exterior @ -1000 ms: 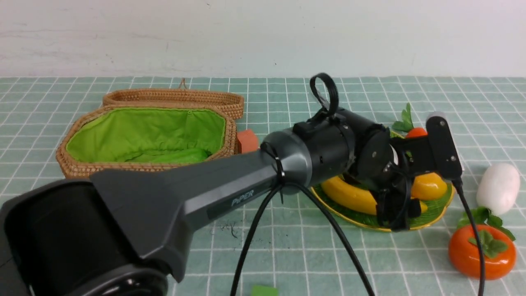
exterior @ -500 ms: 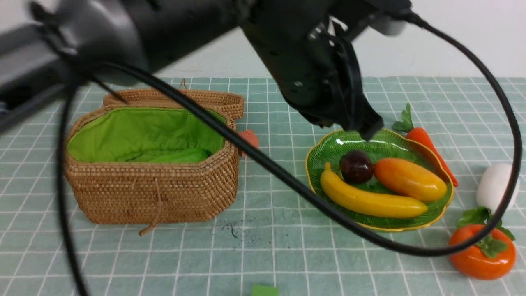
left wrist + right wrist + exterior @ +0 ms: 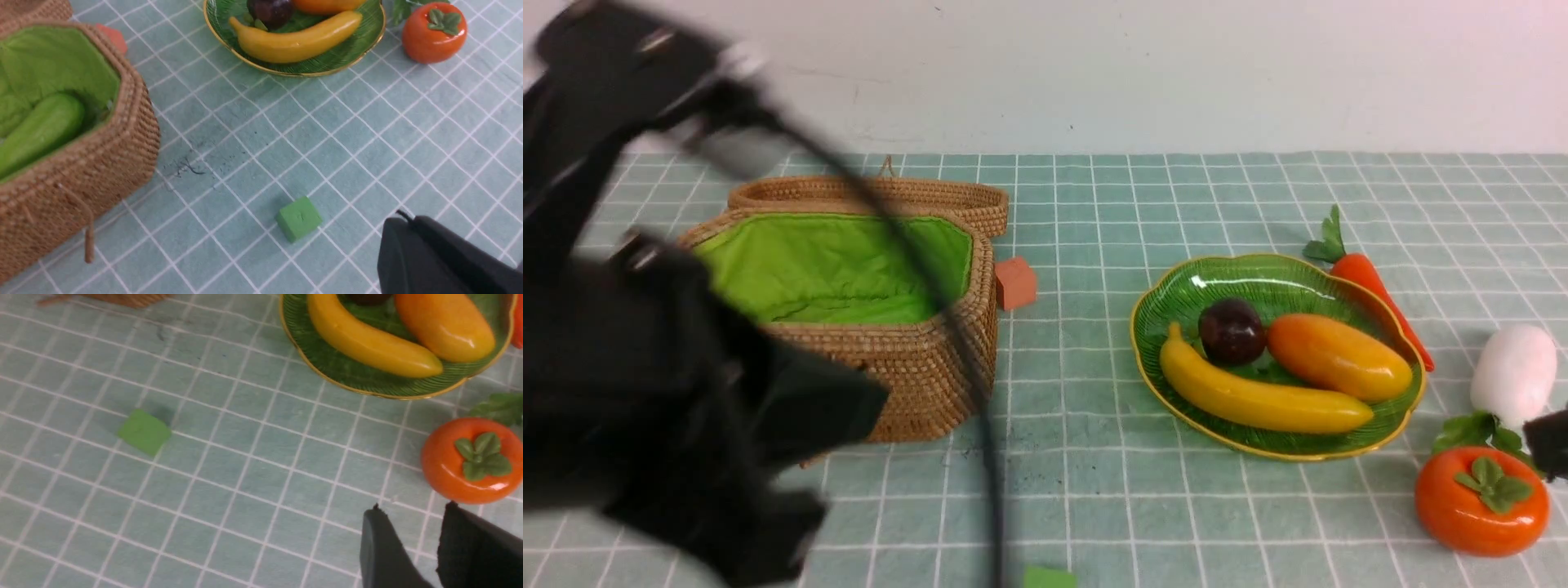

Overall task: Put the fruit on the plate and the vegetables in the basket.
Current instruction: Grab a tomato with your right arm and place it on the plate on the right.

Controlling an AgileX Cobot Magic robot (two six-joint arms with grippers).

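The green plate (image 3: 1176,306) holds the yellow banana (image 3: 1258,398), the dark mangosteen (image 3: 1232,331) and the orange mango (image 3: 1339,357). The persimmon (image 3: 1480,500) sits on the cloth in front of the white radish (image 3: 1514,374). The carrot (image 3: 1380,294) lies behind the plate. The wicker basket (image 3: 915,371) holds the green gourd (image 3: 39,130). My left gripper (image 3: 402,218) is shut and empty, above the cloth near the basket; its arm is a blur in the front view. My right gripper (image 3: 412,508) is open and empty, just short of the persimmon (image 3: 470,459).
A small green cube (image 3: 298,218) lies on the checked cloth in front of the plate and shows in the right wrist view (image 3: 144,431). A small red block (image 3: 1015,282) sits beside the basket. The basket lid (image 3: 866,192) lies open behind it.
My left arm has swung away from the plate to the near left, leaving the mangosteen on the plate. A dark tip of my right gripper now shows at the right edge beside the persimmon.
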